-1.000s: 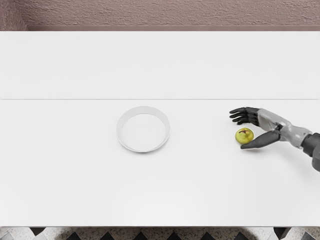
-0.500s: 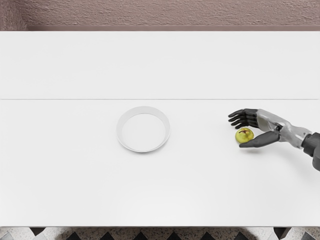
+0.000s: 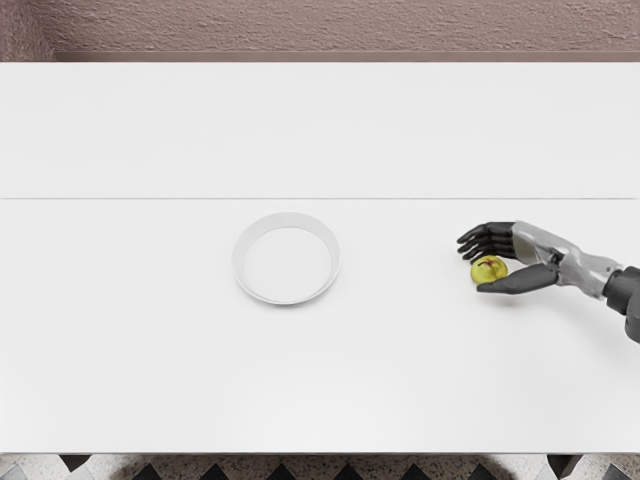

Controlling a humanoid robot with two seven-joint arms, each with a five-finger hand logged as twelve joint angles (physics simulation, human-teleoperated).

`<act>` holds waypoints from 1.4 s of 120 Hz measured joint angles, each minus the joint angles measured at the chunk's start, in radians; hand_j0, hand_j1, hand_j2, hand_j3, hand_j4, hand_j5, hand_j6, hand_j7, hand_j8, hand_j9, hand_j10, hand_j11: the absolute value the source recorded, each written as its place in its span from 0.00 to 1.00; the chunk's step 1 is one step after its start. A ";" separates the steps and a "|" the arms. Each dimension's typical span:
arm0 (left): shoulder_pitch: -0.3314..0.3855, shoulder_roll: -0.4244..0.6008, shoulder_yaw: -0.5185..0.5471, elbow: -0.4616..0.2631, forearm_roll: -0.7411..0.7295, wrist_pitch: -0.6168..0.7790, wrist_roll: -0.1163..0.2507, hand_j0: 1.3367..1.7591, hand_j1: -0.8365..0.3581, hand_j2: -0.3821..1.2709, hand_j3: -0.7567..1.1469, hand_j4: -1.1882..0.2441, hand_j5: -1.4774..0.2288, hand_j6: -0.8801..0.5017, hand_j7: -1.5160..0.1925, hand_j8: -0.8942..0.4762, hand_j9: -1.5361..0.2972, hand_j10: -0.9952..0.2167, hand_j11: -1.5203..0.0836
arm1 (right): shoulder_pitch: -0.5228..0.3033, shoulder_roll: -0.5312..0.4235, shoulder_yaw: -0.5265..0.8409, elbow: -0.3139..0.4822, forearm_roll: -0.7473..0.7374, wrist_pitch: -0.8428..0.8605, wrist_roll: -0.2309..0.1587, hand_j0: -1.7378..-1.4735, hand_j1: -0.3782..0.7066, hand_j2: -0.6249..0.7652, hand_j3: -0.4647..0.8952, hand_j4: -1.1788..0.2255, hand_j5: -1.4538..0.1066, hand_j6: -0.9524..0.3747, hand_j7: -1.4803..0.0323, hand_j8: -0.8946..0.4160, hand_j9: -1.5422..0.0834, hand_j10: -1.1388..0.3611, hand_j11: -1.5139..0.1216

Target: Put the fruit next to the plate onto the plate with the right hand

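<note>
A small yellow-green fruit (image 3: pixel 488 269) lies on the white table, well to the right of the white plate (image 3: pixel 286 292). My right hand (image 3: pixel 474 266) reaches in from the right edge and brackets the fruit. Its dark fingers (image 3: pixel 483 241) arch over the fruit's far side, close to its top. The thumb (image 3: pixel 512 283) lies along its near side. The hand is still open, the fruit rests on the table and is not lifted. The plate holds nothing. The left arm is out of view.
The white table (image 3: pixel 320 380) stretches wide, with a faint seam across it behind the plate. A brown textured wall runs along the far edge. The table's front edge is near the bottom of the picture, with checkered floor below.
The right hand's fingers have come down and closed in on the far side of the fruit, narrowing the gap to the thumb. The fruit and the plate have not moved.
</note>
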 joint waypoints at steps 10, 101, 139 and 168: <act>0.000 0.000 0.000 0.000 0.000 0.000 0.000 0.76 0.97 0.23 0.40 0.81 0.85 0.62 0.87 0.64 0.82 0.80 0.93 | 0.000 0.000 -0.001 -0.001 -0.006 0.000 0.000 0.30 0.57 0.38 0.34 0.48 0.52 0.34 0.55 0.30 0.55 0.43 0.53; 0.000 0.000 0.000 0.000 0.000 0.000 0.000 0.76 0.97 0.23 0.40 0.81 0.85 0.62 0.87 0.64 0.82 0.80 0.93 | 0.003 0.000 -0.004 -0.001 -0.035 0.005 0.005 0.33 0.78 0.50 0.34 0.29 0.30 0.13 0.31 0.35 0.32 0.54 0.37; 0.000 0.000 0.001 0.000 0.000 0.000 0.000 0.76 0.97 0.23 0.40 0.81 0.85 0.62 0.87 0.64 0.82 0.80 0.93 | 0.008 0.000 -0.001 -0.002 -0.041 0.016 0.001 0.35 0.82 0.53 0.34 0.28 0.23 0.09 0.25 0.36 0.26 0.53 0.32; 0.000 0.000 0.000 0.000 0.000 0.000 0.000 0.76 0.97 0.23 0.40 0.81 0.85 0.62 0.87 0.64 0.82 0.80 0.93 | 0.046 0.000 0.001 -0.002 -0.044 0.075 0.000 0.35 0.85 0.53 0.34 0.25 0.22 0.07 0.23 0.23 0.25 0.48 0.24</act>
